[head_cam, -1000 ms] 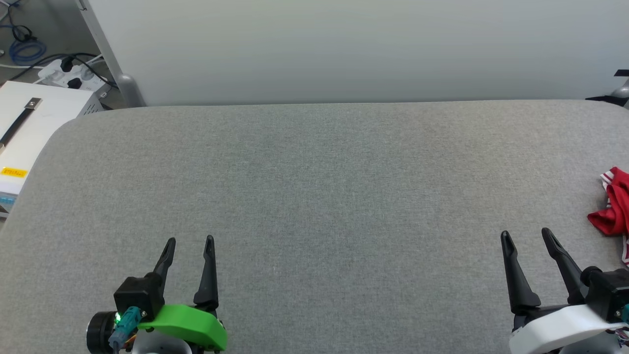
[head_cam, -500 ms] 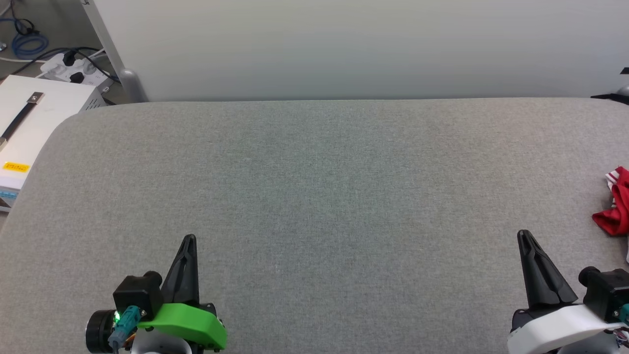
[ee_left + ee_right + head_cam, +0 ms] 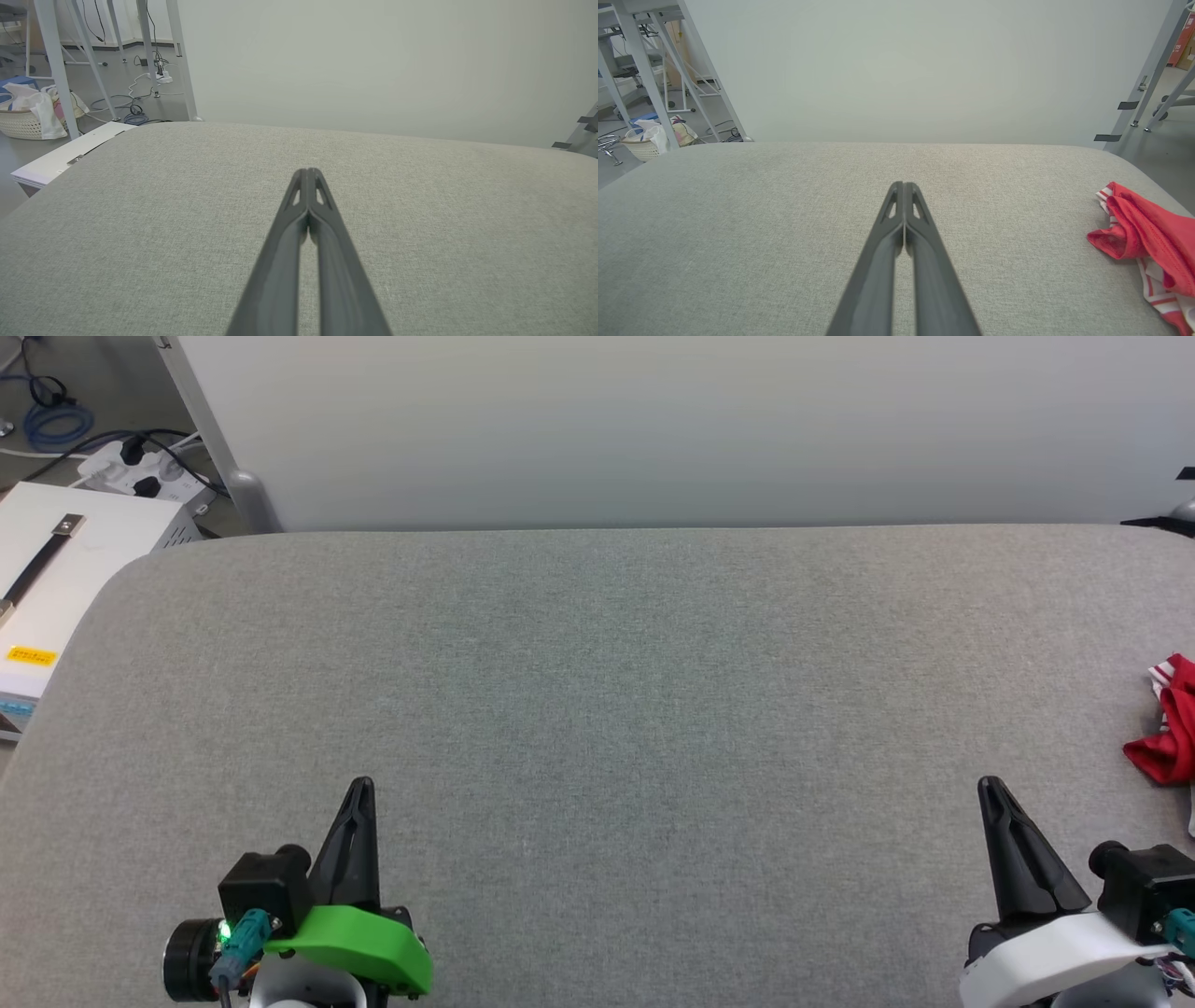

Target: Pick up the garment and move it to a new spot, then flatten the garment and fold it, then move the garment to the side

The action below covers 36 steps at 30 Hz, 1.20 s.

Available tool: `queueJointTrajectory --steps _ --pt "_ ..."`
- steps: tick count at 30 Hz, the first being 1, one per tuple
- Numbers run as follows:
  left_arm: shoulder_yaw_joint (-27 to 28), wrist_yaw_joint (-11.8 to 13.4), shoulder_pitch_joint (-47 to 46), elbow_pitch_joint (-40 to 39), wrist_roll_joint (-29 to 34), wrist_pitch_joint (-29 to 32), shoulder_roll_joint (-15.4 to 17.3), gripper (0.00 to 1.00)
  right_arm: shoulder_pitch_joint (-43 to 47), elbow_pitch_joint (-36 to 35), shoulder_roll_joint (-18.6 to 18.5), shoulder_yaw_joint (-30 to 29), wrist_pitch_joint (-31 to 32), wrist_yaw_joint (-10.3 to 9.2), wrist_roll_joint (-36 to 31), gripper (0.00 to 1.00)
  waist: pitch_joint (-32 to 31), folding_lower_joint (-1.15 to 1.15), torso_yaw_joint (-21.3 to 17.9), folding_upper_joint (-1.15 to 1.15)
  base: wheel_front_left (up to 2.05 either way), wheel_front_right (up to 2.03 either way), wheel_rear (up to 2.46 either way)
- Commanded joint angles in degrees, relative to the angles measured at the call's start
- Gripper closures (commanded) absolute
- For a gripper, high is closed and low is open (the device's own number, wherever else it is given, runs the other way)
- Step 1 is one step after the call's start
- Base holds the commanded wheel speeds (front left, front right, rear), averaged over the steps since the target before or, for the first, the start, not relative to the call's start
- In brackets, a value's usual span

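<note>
Looking down from the head camera, I see the garment [image 3: 1169, 737] lying bunched at the far right rim of the grey padded table [image 3: 597, 672]. It is off to the right of the right gripper [image 3: 990, 786] and a little ahead of its tips, near but not touching.

In the right wrist view I make out red cloth with red-white striped trim in a rumpled heap. Much of it runs out of frame, so I cannot tell whether any fold lies in the hidden part.

Both grippers are pinched fully together with nothing between the fingers. The left gripper [image 3: 359, 786] sits well apart from the cloth, with bare table ahead of it. Each arm is held raised at the near edge, with the two pairs of fingers roughly parallel and pointing straight ahead across the table.

As for the step, I judge this fits two readings — a heap at the side waiting to be fetched, or one set aside at the close. The rumpled look leans toward the former, but I won't commit to a move on that alone.
</note>
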Motion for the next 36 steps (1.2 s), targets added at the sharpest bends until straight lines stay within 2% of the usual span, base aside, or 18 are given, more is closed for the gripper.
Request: queueJointTrajectory --steps 1,36 --pt "0.5 -0.3 0.0 -0.4 1.2 0.4 -0.4 1.00 -0.9 0.5 0.0 0.1 -0.2 -0.01 -0.5 1.00 0.0 0.00 0.0 0.00 0.00 0.00 0.00" --pt "5.5 -3.2 0.1 -1.9 8.8 4.9 -4.5 1.00 -4.0 5.4 0.1 0.5 -0.8 -0.02 -3.5 1.00 -0.7 0.00 -0.2 0.00 0.00 0.00 0.00"
